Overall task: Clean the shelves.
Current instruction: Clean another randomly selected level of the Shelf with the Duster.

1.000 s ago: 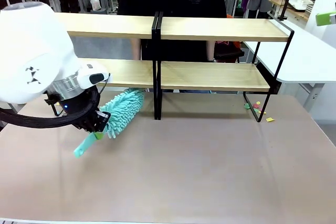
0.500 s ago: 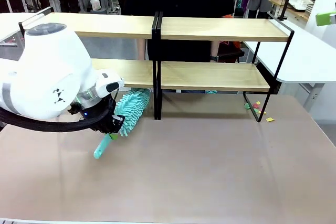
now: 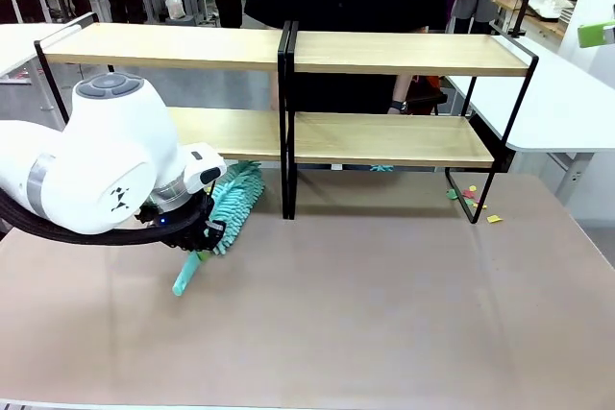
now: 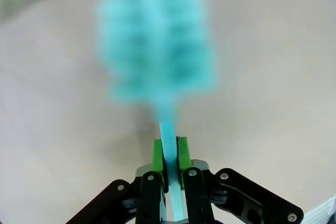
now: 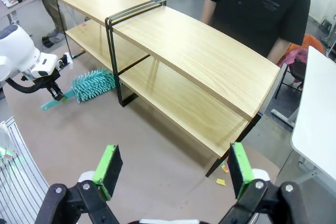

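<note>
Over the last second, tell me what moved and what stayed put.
The left gripper, shut on the teal duster, has swung its handle end to picture right and tipped the duster more upright; the fluffy head stays under the left rack's lower board. The left arm's body dropped, uncovering the top board. The shelves, the paper scraps by the right leg and the right gripper's open jaws are unchanged.

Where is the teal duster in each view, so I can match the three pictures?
Front: the duster lies lower left, its head under the shelves' lower board, its handle in the left gripper.
Left wrist: blurred head top centre, handle clamped between the green pads.
Right wrist: far left, middle height, beside the shelves; the right gripper stands open.
Shared landmark: the beige tabletop.
</note>
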